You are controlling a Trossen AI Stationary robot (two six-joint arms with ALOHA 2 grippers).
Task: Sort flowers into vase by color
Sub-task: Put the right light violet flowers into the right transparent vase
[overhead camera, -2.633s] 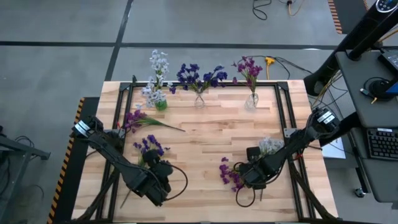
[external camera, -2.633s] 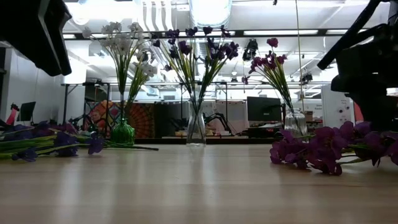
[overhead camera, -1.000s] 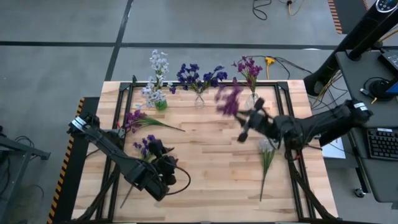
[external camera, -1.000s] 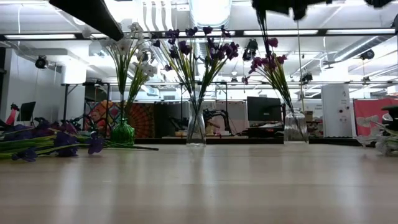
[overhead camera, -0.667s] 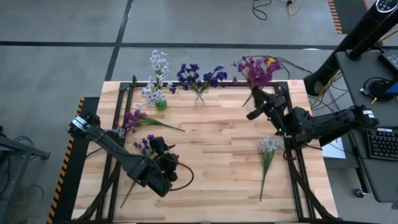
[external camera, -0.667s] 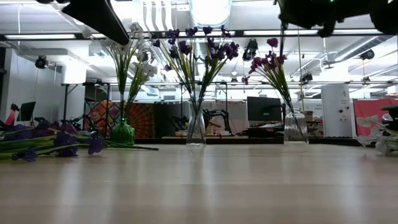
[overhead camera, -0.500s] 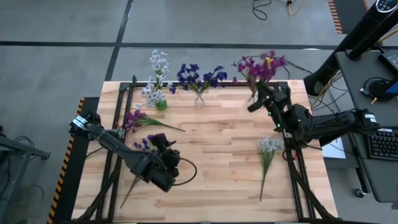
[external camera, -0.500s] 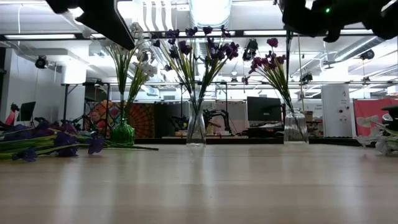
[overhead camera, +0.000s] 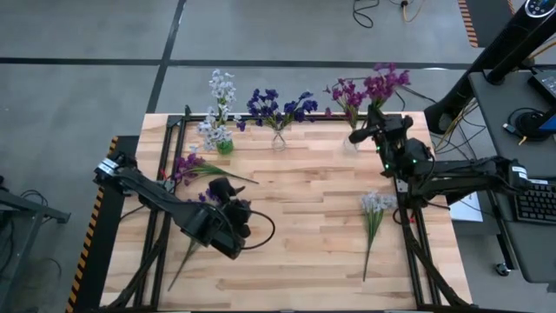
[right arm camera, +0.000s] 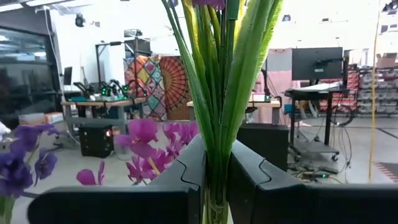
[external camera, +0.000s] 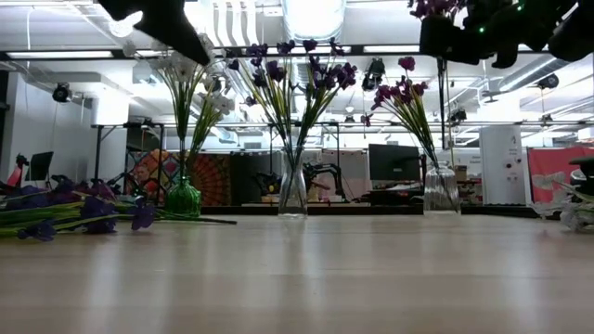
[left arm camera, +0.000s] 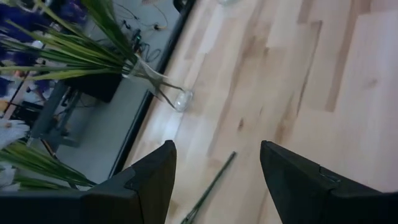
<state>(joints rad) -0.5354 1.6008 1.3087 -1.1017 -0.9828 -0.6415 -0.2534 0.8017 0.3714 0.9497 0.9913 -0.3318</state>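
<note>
My right gripper (overhead camera: 359, 135) is shut on a magenta-purple sprig (overhead camera: 387, 83) and holds it high beside the right-hand clear vase (overhead camera: 351, 141), which holds more magenta sprigs. A middle clear vase (overhead camera: 278, 139) holds dark blue-violet sprigs, and a green vase (overhead camera: 224, 147) holds whitish ones. My left gripper (overhead camera: 219, 188) is open and empty above the dark blue-violet sprigs (overhead camera: 201, 202) lying on the table. A magenta sprig (overhead camera: 193, 163) lies at the left. A whitish sprig (overhead camera: 374, 210) lies at the right. My right gripper pinches the sprig's bundle of green stems (right arm camera: 217, 143) between its two fingers, below the blossoms. The fingers lie about level and across the stems. The sprig stands upright, blossoms up, lifted clear of the table; its lower end is hidden by the fingers.
The three vases stand in a row along the table's far edge. A black metal frame (overhead camera: 172, 130) runs around the tabletop. The middle and near part of the wooden top (overhead camera: 295, 252) is bare.
My right gripper has carried the magenta sprig toward the far right corner, up next to the right-hand vase, and has tipped it upright. My left gripper has moved a little toward the table's far edge above the dark blue-violet sprigs.
</note>
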